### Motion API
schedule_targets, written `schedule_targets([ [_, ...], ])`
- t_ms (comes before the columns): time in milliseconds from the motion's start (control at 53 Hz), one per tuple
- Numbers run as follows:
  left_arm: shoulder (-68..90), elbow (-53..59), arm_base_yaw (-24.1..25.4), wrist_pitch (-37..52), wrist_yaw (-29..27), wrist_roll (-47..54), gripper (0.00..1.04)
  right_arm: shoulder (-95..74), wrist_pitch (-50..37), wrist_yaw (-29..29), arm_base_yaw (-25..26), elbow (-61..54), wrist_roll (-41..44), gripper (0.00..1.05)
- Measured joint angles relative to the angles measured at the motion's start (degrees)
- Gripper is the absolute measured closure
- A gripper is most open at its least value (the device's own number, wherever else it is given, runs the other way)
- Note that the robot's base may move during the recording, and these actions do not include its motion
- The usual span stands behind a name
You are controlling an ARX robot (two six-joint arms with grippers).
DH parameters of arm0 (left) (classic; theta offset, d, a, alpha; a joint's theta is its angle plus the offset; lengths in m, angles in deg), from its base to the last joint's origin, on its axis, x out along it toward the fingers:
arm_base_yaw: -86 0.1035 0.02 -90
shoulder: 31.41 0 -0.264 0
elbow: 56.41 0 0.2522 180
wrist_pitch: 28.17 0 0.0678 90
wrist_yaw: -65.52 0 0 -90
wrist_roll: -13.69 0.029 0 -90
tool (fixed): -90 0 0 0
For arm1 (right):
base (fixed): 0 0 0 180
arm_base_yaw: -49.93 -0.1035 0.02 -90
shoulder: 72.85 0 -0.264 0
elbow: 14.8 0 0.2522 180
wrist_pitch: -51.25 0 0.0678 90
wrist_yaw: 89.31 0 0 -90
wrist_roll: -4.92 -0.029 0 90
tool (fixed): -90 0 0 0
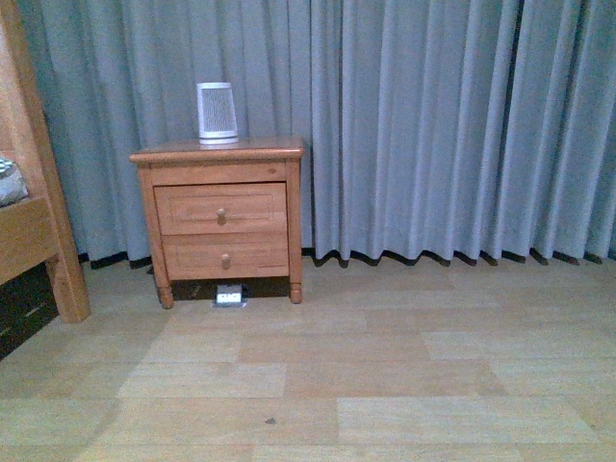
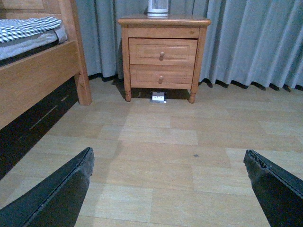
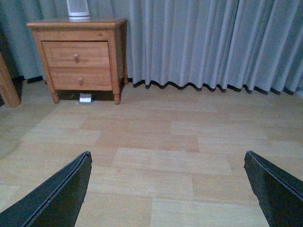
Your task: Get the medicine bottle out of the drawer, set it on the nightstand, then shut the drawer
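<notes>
The orange-brown nightstand (image 1: 219, 151) stands against the grey curtain, left of centre in the front view. Its upper drawer (image 1: 221, 208) is shut, with one round knob. The nightstand (image 2: 163, 21) and drawer (image 2: 162, 51) also show far off in the left wrist view, and the nightstand (image 3: 75, 22) and drawer (image 3: 75, 53) in the right wrist view. The medicine bottle is hidden. My left gripper (image 2: 168, 163) is open over bare floor, well short of the nightstand. My right gripper (image 3: 166, 163) is open too, over floor to the nightstand's right. Neither arm shows in the front view.
A tall white ribbed device (image 1: 217, 114) stands on the nightstand top. A shorter lower drawer (image 1: 225, 256) is shut below. A small white box (image 1: 229, 296) lies under the nightstand. A wooden bed frame (image 1: 34, 192) stands at the left. Wood floor (image 1: 366, 366) stretches between me and the furniture.
</notes>
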State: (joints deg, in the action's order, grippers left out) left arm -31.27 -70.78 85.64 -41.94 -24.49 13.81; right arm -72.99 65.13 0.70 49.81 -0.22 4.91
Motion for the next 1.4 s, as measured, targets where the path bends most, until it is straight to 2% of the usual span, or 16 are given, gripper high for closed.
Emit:
schedule_targets([
  [1395, 0.0, 0.0, 0.0, 0.0, 0.0, 0.0, 0.07, -0.02, 0.0, 0.0, 0.0, 0.0, 0.0, 0.07],
])
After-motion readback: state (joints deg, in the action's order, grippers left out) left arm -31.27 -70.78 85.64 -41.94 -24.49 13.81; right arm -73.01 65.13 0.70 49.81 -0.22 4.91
